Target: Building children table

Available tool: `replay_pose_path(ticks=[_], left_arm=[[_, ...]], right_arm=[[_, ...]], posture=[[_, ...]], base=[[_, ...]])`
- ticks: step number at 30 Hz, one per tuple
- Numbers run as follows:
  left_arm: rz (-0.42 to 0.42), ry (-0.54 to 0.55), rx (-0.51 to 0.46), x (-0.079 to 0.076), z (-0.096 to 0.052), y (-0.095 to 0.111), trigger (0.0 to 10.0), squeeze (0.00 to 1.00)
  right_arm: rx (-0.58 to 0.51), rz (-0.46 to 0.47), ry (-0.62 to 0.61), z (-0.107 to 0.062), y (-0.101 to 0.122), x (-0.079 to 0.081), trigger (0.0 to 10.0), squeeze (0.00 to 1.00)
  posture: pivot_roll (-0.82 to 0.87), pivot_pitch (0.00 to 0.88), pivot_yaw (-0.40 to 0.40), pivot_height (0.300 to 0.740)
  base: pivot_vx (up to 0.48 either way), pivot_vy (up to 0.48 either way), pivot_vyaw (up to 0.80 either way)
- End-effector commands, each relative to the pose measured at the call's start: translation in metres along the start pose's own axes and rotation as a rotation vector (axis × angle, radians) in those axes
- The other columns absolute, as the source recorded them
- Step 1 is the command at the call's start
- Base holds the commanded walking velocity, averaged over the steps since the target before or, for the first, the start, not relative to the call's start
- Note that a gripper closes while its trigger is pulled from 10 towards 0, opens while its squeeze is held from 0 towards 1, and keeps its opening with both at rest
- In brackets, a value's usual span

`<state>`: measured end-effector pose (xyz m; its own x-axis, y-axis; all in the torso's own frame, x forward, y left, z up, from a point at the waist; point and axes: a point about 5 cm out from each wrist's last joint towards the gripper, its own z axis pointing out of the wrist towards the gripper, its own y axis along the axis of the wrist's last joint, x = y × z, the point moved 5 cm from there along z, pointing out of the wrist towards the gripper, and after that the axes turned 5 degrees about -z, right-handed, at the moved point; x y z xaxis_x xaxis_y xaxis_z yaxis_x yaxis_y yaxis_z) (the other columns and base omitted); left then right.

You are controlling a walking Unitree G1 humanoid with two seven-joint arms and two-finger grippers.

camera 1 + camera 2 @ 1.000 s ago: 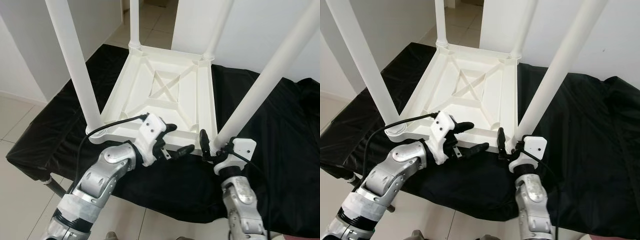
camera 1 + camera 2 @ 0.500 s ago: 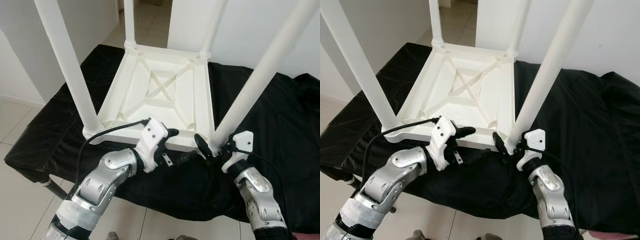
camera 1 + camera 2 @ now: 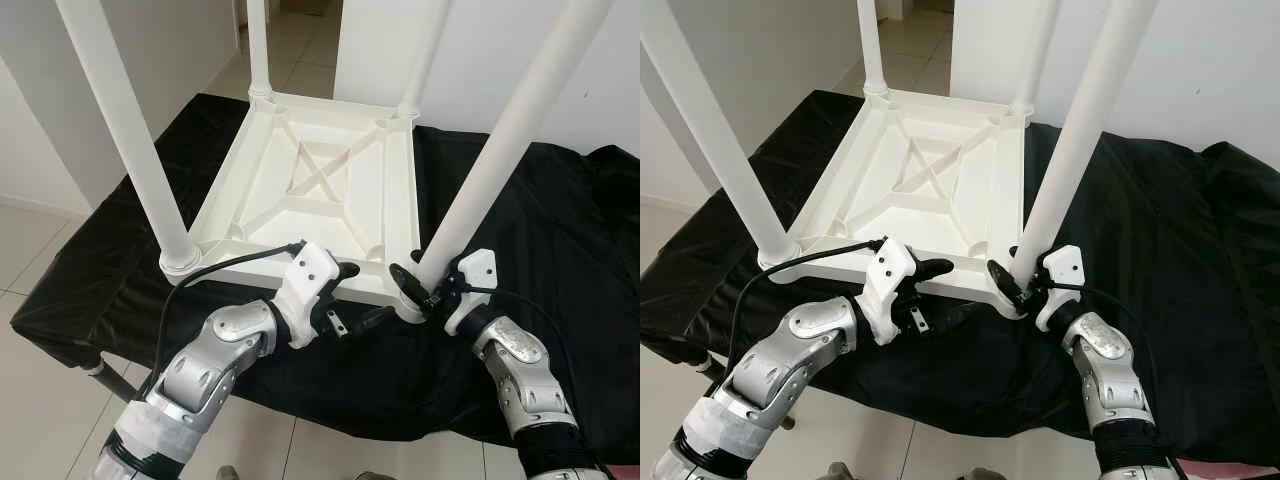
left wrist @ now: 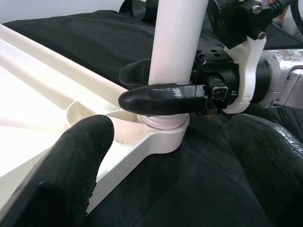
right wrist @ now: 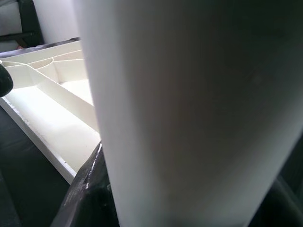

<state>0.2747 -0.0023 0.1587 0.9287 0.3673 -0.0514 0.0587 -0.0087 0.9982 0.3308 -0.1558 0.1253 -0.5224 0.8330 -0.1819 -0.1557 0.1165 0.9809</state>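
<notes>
Upturned white plastic children's table (image 3: pixel 320 190) lying top-down on the bench (image 3: pixel 90 270) under a black cloth (image 3: pixel 560 230), all four legs standing in their corner sockets. Right tool (image 3: pixel 420 283) now clamped around the base of the near right leg (image 3: pixel 490 160), one black finger (image 4: pixel 163 100) across its front just above the socket; a second ago already there, fingers round the tube, and turned since. Left tool (image 3: pixel 355 295) parted wide at the near edge of the tabletop, upper finger over the rim, lower finger below, gripping nothing, moved closer to that corner. Probably seating or twisting the last leg home; assembly looks nearly finished.
</notes>
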Motion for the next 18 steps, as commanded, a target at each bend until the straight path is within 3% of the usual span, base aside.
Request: replay_pose_path(ticks=[1,3,4,5,8,14,16,18], left_arm=[[0.013,-0.077,0.017,-0.007,0.001,-0.003,10.0,0.0],[0.015,-0.072,0.012,-0.006,0.002,-0.002,10.0,0.0],[0.018,-0.068,0.009,-0.005,0.003,-0.002,10.0,0.0],[0.022,-0.065,0.006,-0.002,0.003,0.0,10.0,0.0],[0.024,-0.063,0.005,0.0,0.003,0.001,10.0,0.0],[0.027,-0.053,0.002,0.004,0.005,0.003,10.0,0.0],[0.027,-0.053,0.002,0.004,0.005,0.003,10.0,0.0],[0.025,-0.052,0.001,0.004,0.005,0.003,10.0,0.0]], right_arm=[[0.018,0.023,0.018,-0.002,-0.006,0.004,0.0,0.0],[0.013,0.031,0.004,-0.004,-0.006,0.004,0.0,0.0],[0.007,0.039,-0.017,-0.005,-0.004,0.003,4.5,0.0],[-0.009,0.064,-0.044,-0.006,-0.001,0.005,10.0,0.0],[-0.014,0.069,-0.056,-0.006,0.0,0.007,10.0,0.0],[0.033,0.035,-0.231,-0.006,-0.006,-0.001,10.0,0.0],[0.033,0.035,-0.231,-0.006,-0.006,-0.001,10.0,0.0],[0.049,0.054,-0.358,-0.009,-0.009,-0.004,10.0,0.0]], posture=[[-0.06,0.0,-0.028,0.74],[-0.06,0.0,-0.027,0.74],[-0.06,0.0,-0.029,0.74],[-0.06,0.0,-0.029,0.74],[-0.06,0.0,-0.029,0.74],[-0.07,0.0,-0.035,0.74],[-0.07,0.0,-0.035,0.74],[-0.07,0.0,-0.035,0.74]], base=[[0.0,0.0,0.0],[0.0,0.0,0.0],[0.0,0.0,0.0],[0.0,0.0,0.0],[0.0,0.0,0.0],[0.0,0.0,0.0],[0.0,0.0,0.0],[0.0,0.0,0.0]])
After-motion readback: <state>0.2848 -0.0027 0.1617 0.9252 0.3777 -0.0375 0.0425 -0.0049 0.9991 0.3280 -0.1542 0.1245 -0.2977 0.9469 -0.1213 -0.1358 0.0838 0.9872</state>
